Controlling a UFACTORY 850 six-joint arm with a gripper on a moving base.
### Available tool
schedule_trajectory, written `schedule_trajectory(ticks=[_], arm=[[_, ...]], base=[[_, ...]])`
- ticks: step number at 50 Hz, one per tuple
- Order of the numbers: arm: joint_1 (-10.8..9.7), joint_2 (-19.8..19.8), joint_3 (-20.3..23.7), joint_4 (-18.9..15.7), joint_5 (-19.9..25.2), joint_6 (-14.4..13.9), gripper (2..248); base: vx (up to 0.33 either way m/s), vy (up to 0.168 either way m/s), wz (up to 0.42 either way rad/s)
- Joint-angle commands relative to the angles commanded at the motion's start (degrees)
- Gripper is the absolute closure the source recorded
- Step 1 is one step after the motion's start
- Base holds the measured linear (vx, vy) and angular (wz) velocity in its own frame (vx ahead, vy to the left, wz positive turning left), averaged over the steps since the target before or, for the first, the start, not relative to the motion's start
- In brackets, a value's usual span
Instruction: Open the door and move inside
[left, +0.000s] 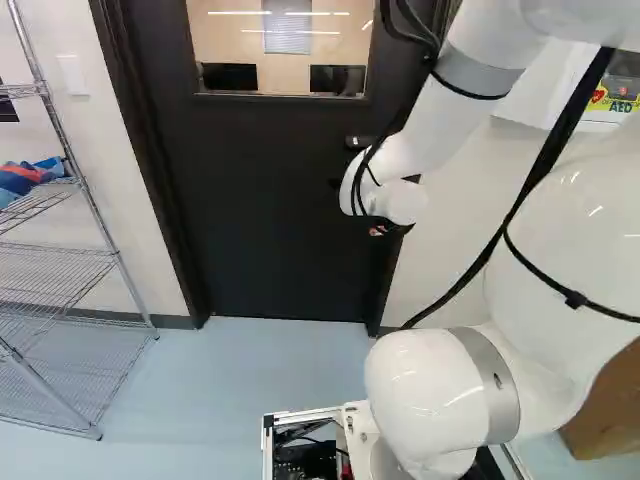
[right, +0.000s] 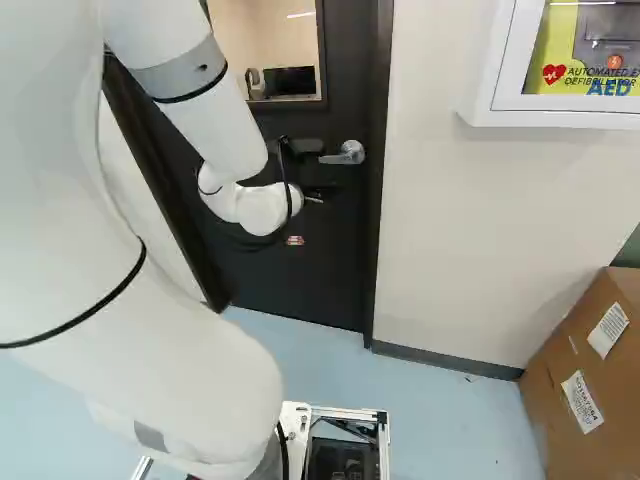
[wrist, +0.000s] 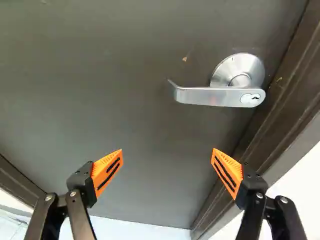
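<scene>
The door (left: 260, 220) stands closed in its dark frame (wrist: 285, 105), its upright edge meeting the frame beside the handle (wrist: 215, 96). That silver lever handle sits near this edge, below the level of the window (right: 282, 82), its lever lying roughly level and reaching from the round rose toward the door's middle, the bent tip turned in at the door. The claw (right: 318, 193) is up at the door on the handle's side, a little lower than the lever. In the wrist view the claw's two fingers are spread wide, orange pads (wrist: 107, 172) well apart, and the handle lies ahead of them, higher on the door and clear of both, set over toward the finger on the frame's side. The lever's tip comes roughly above the gap between the fingers, while its rose end sits closer to the frame.
</scene>
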Motion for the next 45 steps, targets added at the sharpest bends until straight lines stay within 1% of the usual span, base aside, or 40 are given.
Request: schedule_trajectory(ticks=[45], arm=[[0.0,5.6,-0.9,0.0,0.0,0.0,3]], base=[[0.000,0.000,0.000]])
